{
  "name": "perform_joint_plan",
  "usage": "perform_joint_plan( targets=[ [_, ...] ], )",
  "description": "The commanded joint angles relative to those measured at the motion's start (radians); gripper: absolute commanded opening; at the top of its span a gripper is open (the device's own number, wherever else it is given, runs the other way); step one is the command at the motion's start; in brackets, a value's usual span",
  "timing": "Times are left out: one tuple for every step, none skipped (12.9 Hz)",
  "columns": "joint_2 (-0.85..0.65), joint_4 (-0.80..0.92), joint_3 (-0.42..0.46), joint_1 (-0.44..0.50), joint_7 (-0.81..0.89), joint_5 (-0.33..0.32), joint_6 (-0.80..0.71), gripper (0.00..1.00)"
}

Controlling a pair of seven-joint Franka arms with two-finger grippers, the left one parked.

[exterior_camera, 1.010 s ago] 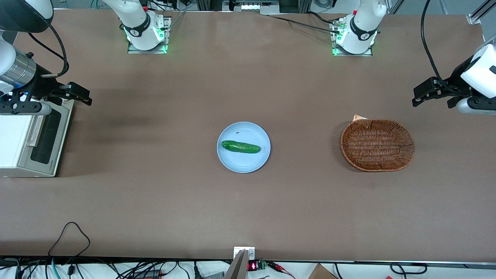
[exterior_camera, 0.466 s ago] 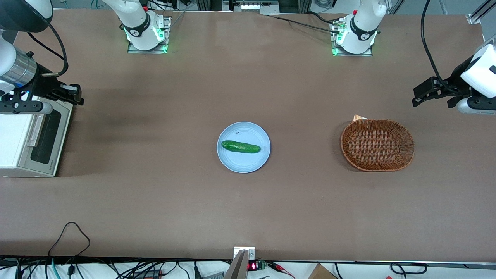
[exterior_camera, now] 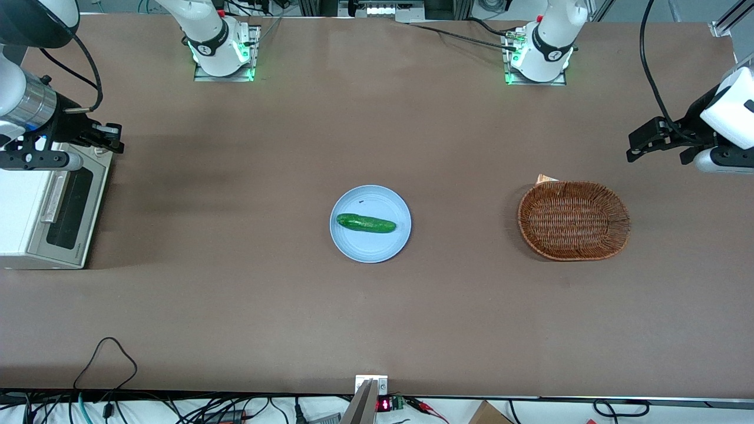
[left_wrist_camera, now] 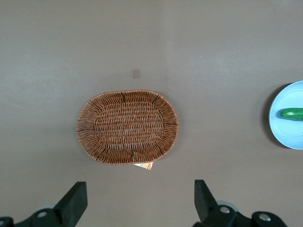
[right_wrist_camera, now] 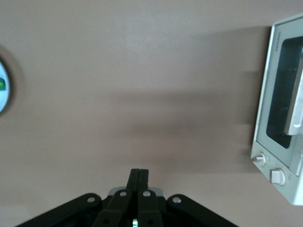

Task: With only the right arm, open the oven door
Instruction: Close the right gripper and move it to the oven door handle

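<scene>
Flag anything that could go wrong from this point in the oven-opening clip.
The gripper hangs shut above the oven's knob end, with the oven door closed.

1. The bar handle is slim and sits close to the door, so shut fingers may slide off it instead of hooking it.
2. The oven looks light and unanchored, so a pull might drag it across the table.
3. The gripper could bump the knobs while descending.
</scene>
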Motion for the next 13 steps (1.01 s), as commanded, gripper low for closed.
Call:
perform_joint_plan(
  targets=[
    [0.021, 0.025, 0.003, 0.015, -0.003, -0.142, -0.069, 0.0],
    [0.029, 0.023, 0.003, 0.035, -0.001, -0.221, -0.1, 0.0],
    [0.044, 0.021, 0.003, 0.058, 0.003, -0.299, -0.123, 0.0],
    [0.055, 0.021, 0.003, 0.067, 0.003, -0.347, -0.129, 0.0],
    [0.064, 0.018, 0.003, 0.073, 0.003, -0.391, -0.129, 0.0],
    [0.078, 0.017, 0.003, 0.072, 0.003, -0.418, -0.129, 0.0],
    [0.093, 0.009, 0.003, 0.069, 0.005, -0.465, -0.12, 0.0],
    [0.128, 0.009, 0.003, 0.069, 0.005, -0.541, -0.114, 0.0],
    [0.163, 0.008, 0.003, 0.072, 0.029, -0.632, -0.1, 0.0],
    [0.197, 0.006, 0.003, 0.07, 0.086, -0.725, -0.092, 0.0],
    [0.216, 0.005, 0.003, 0.069, 0.129, -0.77, -0.068, 0.0],
    [0.231, -0.005, 0.001, 0.066, 0.166, -0.793, -0.033, 0.0],
    [0.242, -0.02, 0.0, 0.059, 0.213, -0.818, 0.007, 0.0]
  ],
)
